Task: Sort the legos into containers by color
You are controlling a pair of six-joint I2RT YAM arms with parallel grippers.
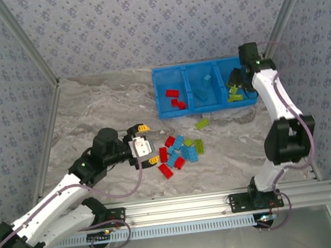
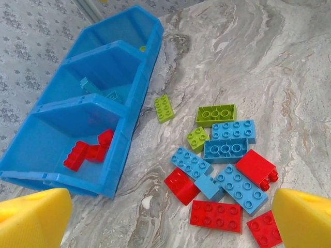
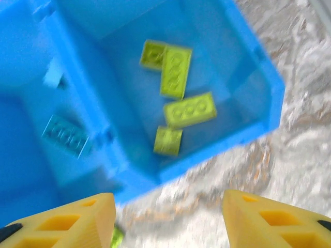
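Observation:
The blue bin [image 1: 203, 110] stands at the back right with three compartments. Red bricks [image 1: 174, 99] lie in its left one, light blue bricks [image 1: 203, 90] in the middle, yellow-green bricks [image 3: 176, 72] in the right. A loose pile of red, blue and green bricks [image 1: 178, 152] lies mid-table, with one green brick [image 1: 202, 123] apart, nearer the bin. My left gripper [image 1: 147, 144] hangs open just left of the pile, nothing between its fingers [image 2: 33, 217]. My right gripper [image 3: 168, 222] is open and empty above the bin's front wall [image 3: 217, 155] at the green compartment.
In the left wrist view the bin wall [image 2: 121, 155] runs along the left, and a flat red brick [image 2: 215, 215] is the nearest of the pile. Patterned walls and metal posts close in the marble table on three sides.

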